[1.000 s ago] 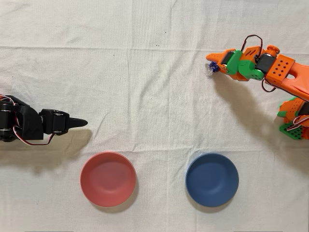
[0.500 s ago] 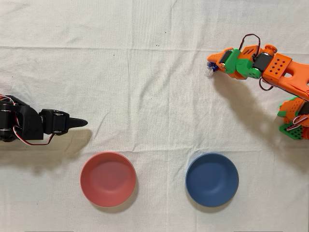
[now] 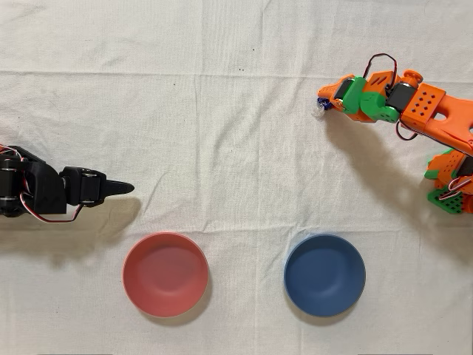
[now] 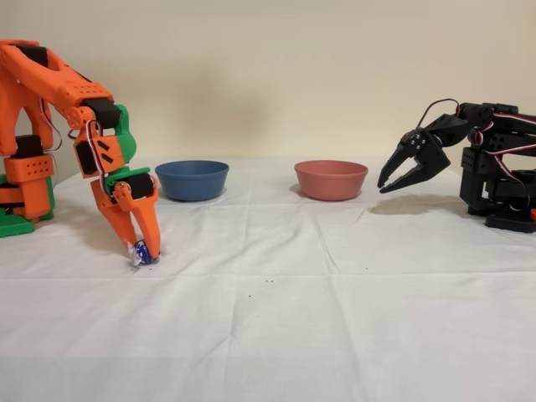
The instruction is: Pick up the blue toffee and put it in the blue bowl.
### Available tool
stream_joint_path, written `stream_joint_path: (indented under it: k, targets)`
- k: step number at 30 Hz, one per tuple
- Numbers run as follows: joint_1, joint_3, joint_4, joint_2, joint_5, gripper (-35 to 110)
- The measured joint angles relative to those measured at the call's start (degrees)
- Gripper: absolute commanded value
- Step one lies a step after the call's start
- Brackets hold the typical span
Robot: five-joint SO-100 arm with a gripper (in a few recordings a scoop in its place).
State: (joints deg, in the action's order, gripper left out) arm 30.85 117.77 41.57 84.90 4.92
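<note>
From above, the gripper (image 3: 324, 104) sits at the far right, fingers pinched narrow around the toffee (image 3: 319, 113); a bit of blue and clear wrapper pokes out at the tip. The blue bowl (image 3: 324, 274) is well below it, with the red bowl (image 3: 165, 274) to its left.

From the side, the toffee (image 4: 141, 252) is down on the cloth (image 4: 335, 285) between the fingertips, with the blue bowl (image 4: 192, 179) behind. That foil looks slippery, so I'd guess it could squirt out on the lift if the grip's mostly on wrapper.
</note>
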Motion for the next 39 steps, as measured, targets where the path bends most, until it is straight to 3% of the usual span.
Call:
stream_joint_path:
  k: [8,20,29,39]
  targets:
    - [0.26,0.97,-0.35,0.62,1.67,10]
    - [-2.29,3.08,10.20,13.10,3.78,11]
    - [-12.13,-0.53,21.97,25.49,2.20,10]
    - [-32.43,-13.45,32.26,28.74,1.05,10]
